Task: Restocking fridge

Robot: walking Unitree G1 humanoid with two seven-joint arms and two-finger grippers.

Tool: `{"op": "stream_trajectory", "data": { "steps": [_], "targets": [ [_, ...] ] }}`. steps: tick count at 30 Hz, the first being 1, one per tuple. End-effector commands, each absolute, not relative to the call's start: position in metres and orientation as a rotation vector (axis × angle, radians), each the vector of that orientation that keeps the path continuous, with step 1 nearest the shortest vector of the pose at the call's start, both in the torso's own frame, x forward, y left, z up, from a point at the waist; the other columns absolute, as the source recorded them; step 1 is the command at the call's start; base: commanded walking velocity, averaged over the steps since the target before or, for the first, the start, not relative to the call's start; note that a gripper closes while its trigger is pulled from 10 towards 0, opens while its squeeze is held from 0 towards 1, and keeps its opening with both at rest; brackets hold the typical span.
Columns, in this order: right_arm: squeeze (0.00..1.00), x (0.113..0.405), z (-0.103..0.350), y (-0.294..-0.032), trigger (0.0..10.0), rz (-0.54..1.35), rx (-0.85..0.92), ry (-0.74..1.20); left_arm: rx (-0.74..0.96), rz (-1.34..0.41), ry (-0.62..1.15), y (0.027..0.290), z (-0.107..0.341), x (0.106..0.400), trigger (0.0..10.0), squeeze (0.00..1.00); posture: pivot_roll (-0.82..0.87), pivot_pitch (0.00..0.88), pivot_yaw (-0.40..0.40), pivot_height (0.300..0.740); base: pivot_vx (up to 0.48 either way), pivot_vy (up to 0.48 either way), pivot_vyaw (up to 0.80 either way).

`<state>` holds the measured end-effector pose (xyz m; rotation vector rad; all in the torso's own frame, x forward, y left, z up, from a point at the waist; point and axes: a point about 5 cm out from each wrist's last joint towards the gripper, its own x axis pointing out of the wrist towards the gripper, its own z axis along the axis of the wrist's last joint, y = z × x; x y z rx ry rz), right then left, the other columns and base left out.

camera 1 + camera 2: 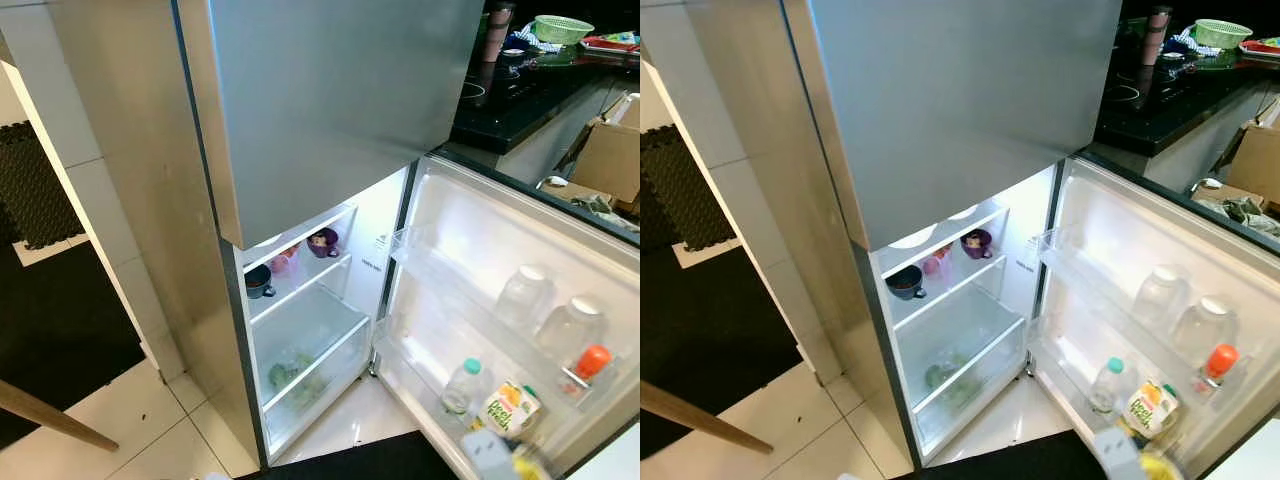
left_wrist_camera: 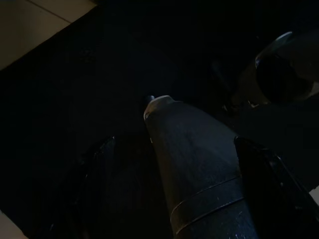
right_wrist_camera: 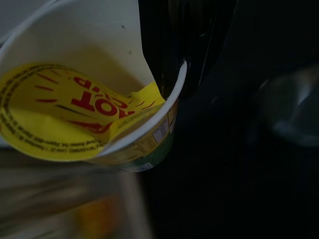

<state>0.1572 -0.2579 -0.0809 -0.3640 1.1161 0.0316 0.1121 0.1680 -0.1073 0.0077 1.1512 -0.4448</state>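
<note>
The fridge [image 1: 150, 150] stands with its lower door [image 1: 520, 250] swung open and its upper door shut. The door's racks hold two clear jars [image 1: 525, 290], an orange-capped bottle [image 1: 592, 362], a water bottle [image 1: 463, 385] and a juice carton [image 1: 512, 408]. On the inner shelves are a dark mug [image 1: 258, 283], a pink cup [image 1: 285, 262] and a purple bowl [image 1: 323, 242], with greens [image 1: 290, 372] in the drawer. My right gripper [image 3: 174, 74] is shut on the rim of a white noodle cup [image 3: 79, 109] with a yellow lid, low by the door [image 1: 490, 455]. My left gripper [image 2: 174, 144] is open and empty.
A black counter [image 1: 520, 100] with a green basket [image 1: 562, 28] runs at the back right, with a cardboard box [image 1: 610, 160] below it. A black mat [image 1: 50, 330] and a wooden bar [image 1: 50, 418] lie on the white tiles at the left.
</note>
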Motion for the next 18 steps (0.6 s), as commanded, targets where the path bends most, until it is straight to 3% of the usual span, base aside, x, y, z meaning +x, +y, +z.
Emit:
{"op": "stream_trajectory", "data": {
  "steps": [1, 7, 18],
  "targets": [
    [0.0, 0.149, -0.085, -0.255, 10.0, 0.049, -0.36, 1.148, -0.014, -0.389, 1.22, 0.17, -0.113, 0.094, 10.0, 0.0, -0.11, 0.0, -0.021, 0.74, 0.0, 0.0, 0.0],
    [0.0, 0.121, -0.098, -0.244, 10.0, 0.117, -0.361, 1.232, -0.031, -0.167, 1.153, 0.185, -0.109, 0.11, 10.0, 0.0, -0.1, 0.0, -0.025, 0.74, 0.0, 0.0, 0.0],
    [0.0, 0.118, -0.1, -0.24, 10.0, 0.159, -0.331, 1.243, -0.131, 0.063, 1.056, 0.197, -0.103, 0.13, 10.0, 0.0, -0.11, 0.0, -0.024, 0.74, 0.0, 0.0, 0.07]
  ]
}}
